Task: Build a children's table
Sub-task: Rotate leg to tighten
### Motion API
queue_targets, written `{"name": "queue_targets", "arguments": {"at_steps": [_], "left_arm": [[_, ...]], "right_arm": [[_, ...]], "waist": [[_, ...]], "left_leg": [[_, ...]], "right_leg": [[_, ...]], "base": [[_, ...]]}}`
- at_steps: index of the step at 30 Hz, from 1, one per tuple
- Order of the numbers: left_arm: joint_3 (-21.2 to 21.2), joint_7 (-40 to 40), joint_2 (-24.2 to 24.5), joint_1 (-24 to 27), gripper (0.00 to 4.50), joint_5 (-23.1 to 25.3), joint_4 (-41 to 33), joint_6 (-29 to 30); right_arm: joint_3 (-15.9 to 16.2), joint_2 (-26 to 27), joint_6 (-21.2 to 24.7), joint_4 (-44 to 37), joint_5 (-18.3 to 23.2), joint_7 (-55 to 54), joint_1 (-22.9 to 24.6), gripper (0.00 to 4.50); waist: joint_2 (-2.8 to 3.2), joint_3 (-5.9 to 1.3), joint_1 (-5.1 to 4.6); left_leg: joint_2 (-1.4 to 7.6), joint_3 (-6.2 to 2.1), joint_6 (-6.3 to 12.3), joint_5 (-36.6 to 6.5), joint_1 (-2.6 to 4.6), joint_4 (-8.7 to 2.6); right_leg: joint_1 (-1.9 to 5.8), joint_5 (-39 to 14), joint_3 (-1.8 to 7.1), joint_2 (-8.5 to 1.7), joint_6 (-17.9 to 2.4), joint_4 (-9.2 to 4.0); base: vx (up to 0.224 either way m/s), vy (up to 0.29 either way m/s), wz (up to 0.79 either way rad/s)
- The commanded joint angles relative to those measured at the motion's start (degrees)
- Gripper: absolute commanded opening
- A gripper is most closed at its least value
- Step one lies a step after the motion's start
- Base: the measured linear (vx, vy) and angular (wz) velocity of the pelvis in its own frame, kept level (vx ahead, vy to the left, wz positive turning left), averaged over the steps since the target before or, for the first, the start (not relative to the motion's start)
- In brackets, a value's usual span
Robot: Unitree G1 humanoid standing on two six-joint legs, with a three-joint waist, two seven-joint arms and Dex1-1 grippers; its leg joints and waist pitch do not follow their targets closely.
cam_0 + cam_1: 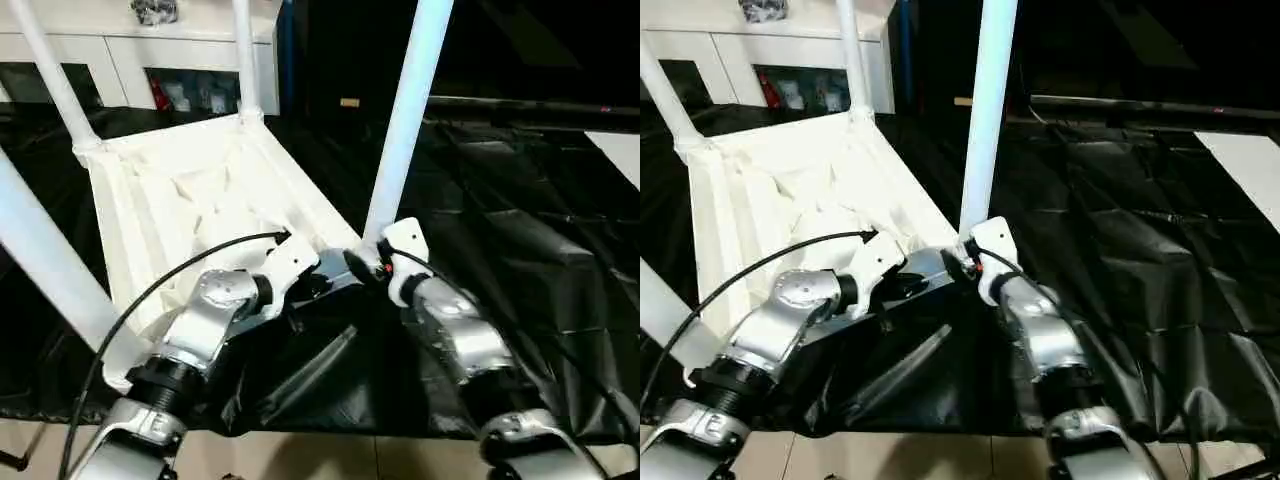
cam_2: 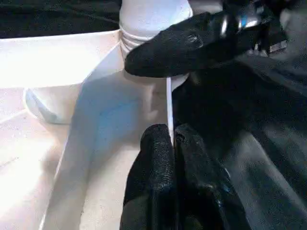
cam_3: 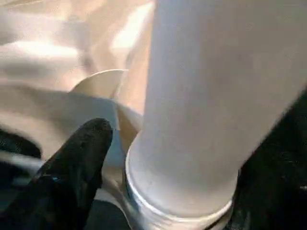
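Note:
The children's table lies upside down on a black sheet, its ribbed white underside [image 1: 180,190] facing up. Several white legs stand in the corner sockets. The near right leg [image 1: 405,120] rises beside my right gripper [image 1: 372,262]. That gripper is open around the leg's base, and one black finger [image 3: 81,158] stands a little apart from the tube [image 3: 211,96]. My left gripper [image 2: 172,132] is shut on the thin raised rim [image 2: 169,100] of the top, just short of that corner socket. My left gripper [image 1: 335,280] nearly meets the right one there.
The black sheet [image 1: 520,250] covers the ground to the right and front. A white cabinet [image 1: 130,50] stands behind the table. A near left leg [image 1: 40,260] slants close to my left arm. Pale floor [image 1: 330,460] shows at the front edge.

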Motion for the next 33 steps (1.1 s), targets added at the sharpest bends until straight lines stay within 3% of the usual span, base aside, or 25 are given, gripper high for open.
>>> {"name": "queue_targets", "arguments": {"at_steps": [1, 3, 8, 14, 15, 17, 29, 33], "left_arm": [[-1.1, -5.73, -0.1, 0.44, 0.0, -4.22, -2.18, -4.29], [-1.44, -10.42, 2.14, 1.02, 0.0, -5.51, -2.92, -4.33], [-1.91, -15.94, 4.48, 1.1, 0.0, -6.44, -2.53, -5.1], [-2.4, -20.34, 6.13, -0.08, 0.0, -7.32, -0.91, -5.39], [-2.58, -21.21, 6.38, -0.25, 0.0, -7.61, -0.75, -5.45], [-2.95, -22.38, 6.76, -0.48, 0.0, -7.78, -0.62, -5.55], [-2.61, -23.12, 7.15, -0.21, 0.0, -7.61, -0.12, -5.96], [-1.35, -16.66, 4.59, -0.26, 0.0, -6.59, 1.09, -5.53]], "right_arm": [[3.56, -1.71, -1.52, -2.99, 0.75, 8.47, 0.92, 4.03], [4.29, -4.6, -2.55, -3.88, 1.48, 14.33, 1.6, 4.03], [5.87, -8.47, -3.93, -4.88, 2.43, 23.06, 2.26, 4.03], [6.91, -11.25, -1.97, -7.24, 5.16, 30.8, 2.32, 4.03], [7.06, -11.47, -1.94, -7.19, 5.27, 31.69, 2.25, 3.77], [7.44, -11.76, -2.15, -7.15, 5.16, 32.8, 2.19, 3.69], [8.17, -11.16, -0.78, -9.38, 5.98, 34.32, 3.85, 2.79], [7.4, -8.84, -0.08, -10.01, 6.1, 30.17, 6.05, 2.71]], "waist": [[-0.48, -3.38, 0.32], [0.0, -3.43, 0.63], [0.09, -3.37, 0.53], [-0.2, -3.37, 1.11], [-0.2, -3.37, 1.26], [-0.26, -3.41, 1.38], [-0.18, -3.48, 1.8], [-0.19, -3.24, 1.96]], "left_leg": [[0.78, 0.22, 2.23, -12.74, 0.08, -3.81], [0.89, 0.23, 2.47, -12.39, 0.25, -3.75], [0.99, 0.23, 2.77, -12.35, 0.29, -3.79], [1.11, 0.35, 3.1, -12.67, 0.5, -3.7], [1.11, 0.36, 2.98, -12.63, 0.54, -3.7], [1.12, 0.36, 2.81, -12.15, 0.54, -3.68], [1.13, 0.33, 2.47, -11.64, 0.55, -3.69], [1.13, 0.35, 1.96, -13.24, 0.68, -3.86]], "right_leg": [[2.71, -13.14, 2.02, -2.72, -10.46, -4.42], [2.69, -11.46, 2.01, -2.75, -11.34, -4.25], [2.77, -8.89, 1.92, -2.55, -13.32, -3.91], [2.79, -9.78, 2.03, -2.7, -13.65, -3.9], [2.75, -10.06, 1.99, -2.69, -13.62, -3.88], [2.76, -9.91, 1.99, -2.72, -13.67, -3.81], [2.87, -8.78, 1.98, -2.71, -13.63, -3.7], [2.65, -11.5, 2.02, -2.72, -13.05, -4.03]], "base": [[0.0, 0.0, 0.0], [0.0, 0.0, 0.0], [0.0, 0.0, 0.0], [0.0, 0.0, 0.0], [0.0, 0.0, 0.0], [0.0, 0.0, 0.0], [0.0, 0.0, 0.0], [0.0, 0.0, 0.0]]}}
